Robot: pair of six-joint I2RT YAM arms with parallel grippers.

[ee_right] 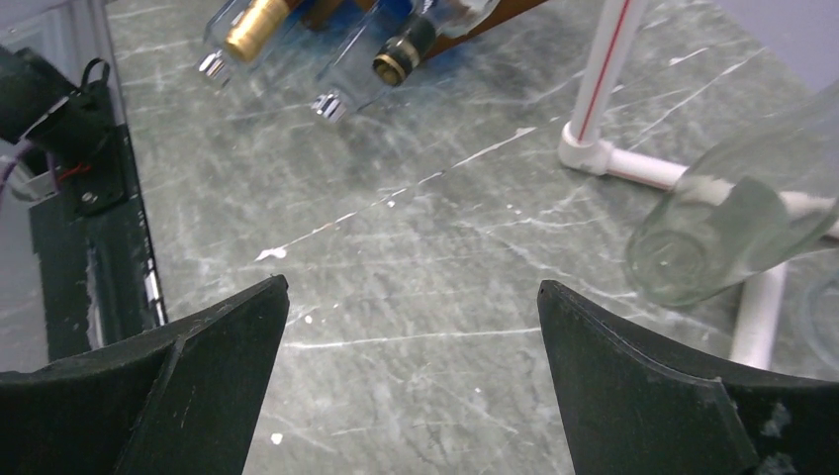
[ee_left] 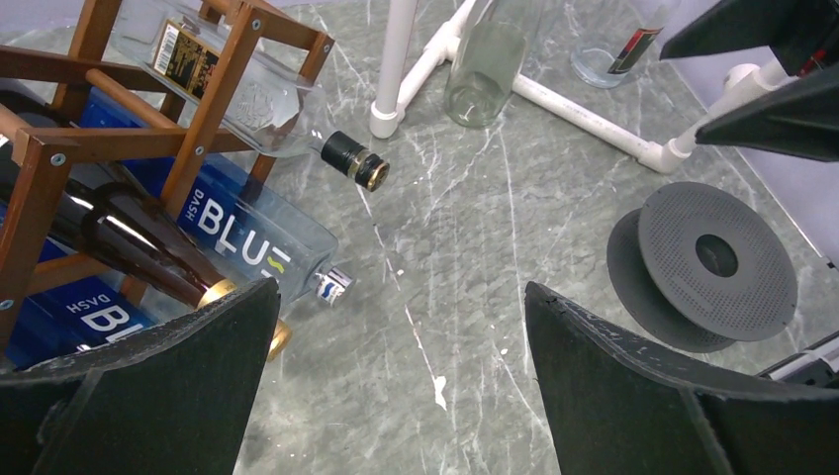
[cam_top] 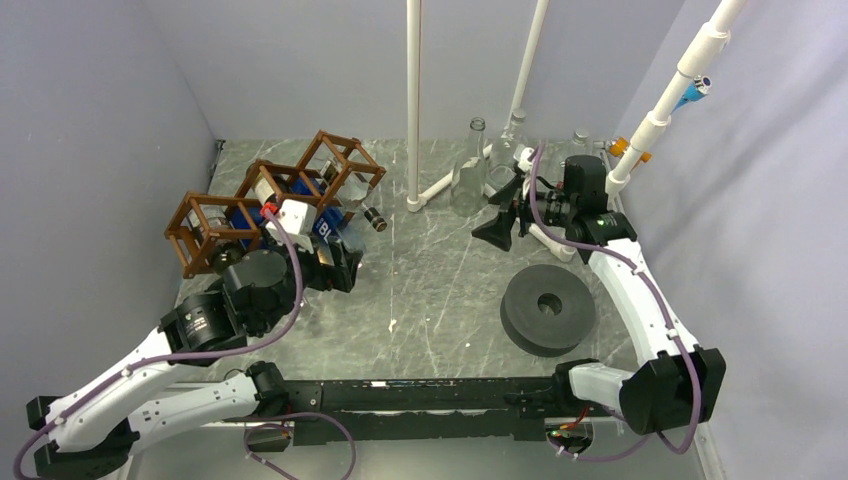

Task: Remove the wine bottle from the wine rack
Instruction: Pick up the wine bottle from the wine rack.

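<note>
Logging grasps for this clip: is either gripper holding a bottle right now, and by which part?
Nothing is held. The left gripper and right gripper are both open and empty.

You are getting bright, even overhead light; soft shadows are falling on the tabletop (cam_top: 440, 290), and the pictures are coming through sharp.

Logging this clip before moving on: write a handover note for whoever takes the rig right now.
Left gripper: jaws open, empty, beside the brown wooden open-frame wine rack.
Right gripper: jaws open, empty, at the right rear, away from it.
Dark glass wine bottle with gold cap lies in the rack, neck poking out.
Done: nothing yet. To do: grasp that bottle and draw it out.
</note>
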